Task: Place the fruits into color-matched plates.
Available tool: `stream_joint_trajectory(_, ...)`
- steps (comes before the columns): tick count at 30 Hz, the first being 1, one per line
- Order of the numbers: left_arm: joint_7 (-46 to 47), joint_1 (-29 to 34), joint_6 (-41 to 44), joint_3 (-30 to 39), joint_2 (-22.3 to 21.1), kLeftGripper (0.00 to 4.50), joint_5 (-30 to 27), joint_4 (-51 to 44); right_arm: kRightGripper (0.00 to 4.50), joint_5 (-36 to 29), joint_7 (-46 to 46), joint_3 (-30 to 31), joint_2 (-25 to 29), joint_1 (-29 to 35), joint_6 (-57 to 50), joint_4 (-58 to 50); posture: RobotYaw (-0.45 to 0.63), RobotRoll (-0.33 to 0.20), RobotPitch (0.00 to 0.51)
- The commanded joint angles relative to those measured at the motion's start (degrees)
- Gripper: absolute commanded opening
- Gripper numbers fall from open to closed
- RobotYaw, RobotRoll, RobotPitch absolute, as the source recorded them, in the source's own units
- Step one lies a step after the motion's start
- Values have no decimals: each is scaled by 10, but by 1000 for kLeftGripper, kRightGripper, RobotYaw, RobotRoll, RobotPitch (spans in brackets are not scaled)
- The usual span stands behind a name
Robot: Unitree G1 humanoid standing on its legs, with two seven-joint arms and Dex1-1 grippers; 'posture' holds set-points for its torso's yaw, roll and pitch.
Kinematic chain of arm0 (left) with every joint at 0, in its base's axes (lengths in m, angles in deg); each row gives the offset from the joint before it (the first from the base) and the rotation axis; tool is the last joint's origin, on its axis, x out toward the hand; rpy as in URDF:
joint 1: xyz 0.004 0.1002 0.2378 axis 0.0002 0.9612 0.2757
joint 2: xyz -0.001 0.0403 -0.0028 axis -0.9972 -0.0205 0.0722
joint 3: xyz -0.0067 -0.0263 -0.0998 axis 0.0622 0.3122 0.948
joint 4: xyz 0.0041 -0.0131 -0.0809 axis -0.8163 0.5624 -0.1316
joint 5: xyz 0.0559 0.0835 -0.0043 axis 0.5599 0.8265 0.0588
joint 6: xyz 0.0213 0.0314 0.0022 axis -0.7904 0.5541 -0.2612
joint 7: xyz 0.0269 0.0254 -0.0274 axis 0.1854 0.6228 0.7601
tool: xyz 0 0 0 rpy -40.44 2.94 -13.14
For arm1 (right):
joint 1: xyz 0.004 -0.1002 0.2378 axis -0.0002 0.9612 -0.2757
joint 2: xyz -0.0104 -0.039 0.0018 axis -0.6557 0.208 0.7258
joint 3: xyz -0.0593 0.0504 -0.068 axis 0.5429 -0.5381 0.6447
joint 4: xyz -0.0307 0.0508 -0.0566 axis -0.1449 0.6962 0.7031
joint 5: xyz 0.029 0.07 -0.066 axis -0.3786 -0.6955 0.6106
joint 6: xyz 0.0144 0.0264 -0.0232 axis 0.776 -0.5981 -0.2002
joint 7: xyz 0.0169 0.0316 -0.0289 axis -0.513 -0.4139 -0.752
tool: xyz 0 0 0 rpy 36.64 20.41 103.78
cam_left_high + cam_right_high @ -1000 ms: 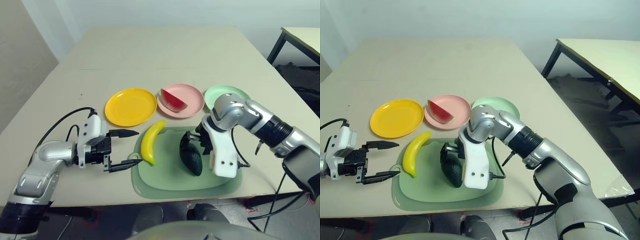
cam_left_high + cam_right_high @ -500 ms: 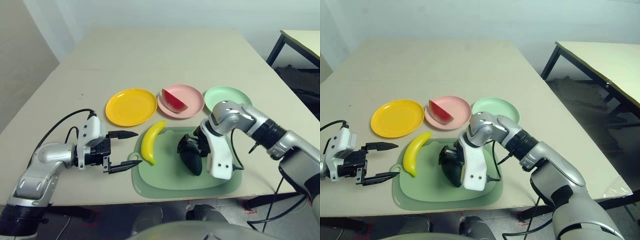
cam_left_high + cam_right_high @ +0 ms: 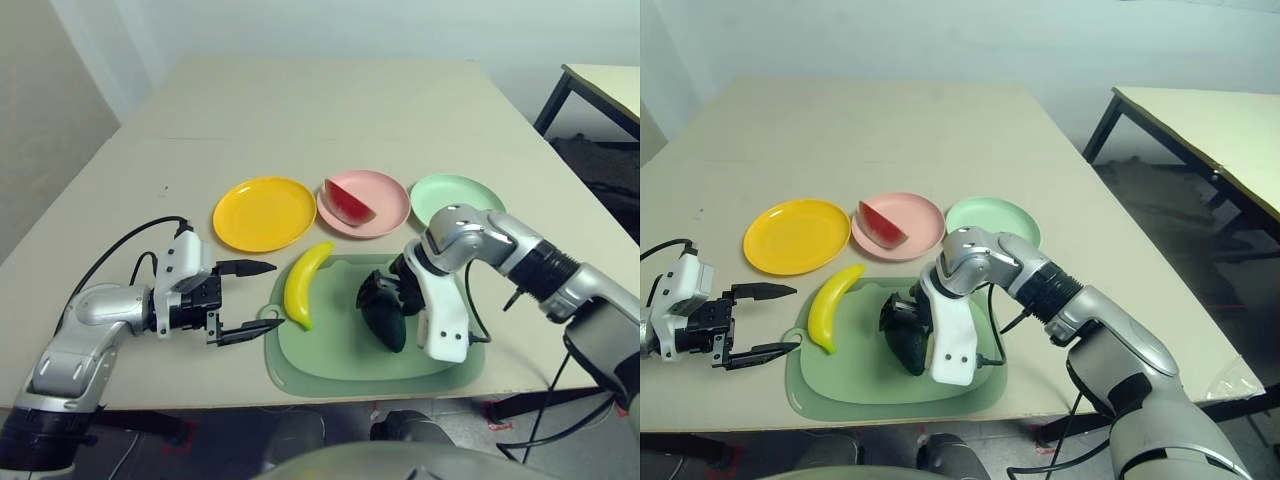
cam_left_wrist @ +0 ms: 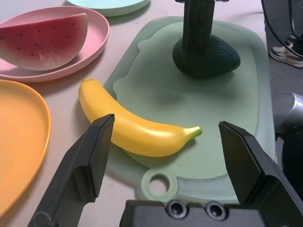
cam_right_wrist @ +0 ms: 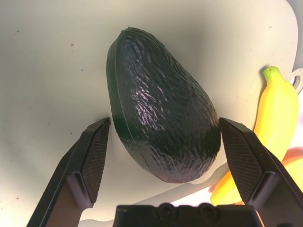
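I am lowering my right claw point(image 5: 161, 156), wide open and empty, astride the avocado point(image 5: 163, 106) on the mat point(image 3: 330, 355), risking its rounded skin squirting sideways into the banana point(image 3: 303, 285).

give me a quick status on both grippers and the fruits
Right gripper open, straddling avocado on green mat. Left gripper open beside banana. Watermelon on pink plate. Nothing blocking.

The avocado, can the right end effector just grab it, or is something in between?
Nothing visible is in between. The right end effector is open, with a finger on each side of the avocado, which lies on the green mat.
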Motion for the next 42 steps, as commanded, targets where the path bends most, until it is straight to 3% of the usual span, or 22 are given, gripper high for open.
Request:
stream_joint_trajectory(1,2,1,-4,3,-3,4500,4,-1,3741,-3,-30,38,6,22,-18,3,171,0,24)
stream_joint_trajectory(3,2,1,-4,3,-2,4500,4,-1,3201,-14,-40,37,13,22,-26,-6,169,0,24)
stream_joint_trajectory(10,-1,-7,-7,0,-3,4500,5,6,3200,-110,-112,22,43,-10,-97,-79,159,0,21)
stream_joint_trajectory(19,-3,-15,-5,-5,-1,4500,4,8,3199,-156,-161,-13,49,-53,-156,-57,147,0,20)
stream_joint_trajectory(34,35,-44,40,1,18,4500,-15,11,3199,-31,-135,-53,32,-203,-77,265,129,0,14)
stream_joint_trajectory(42,74,-64,58,-2,48,4500,-28,-8,3199,81,-15,-57,-1,-268,-81,431,128,0,13)
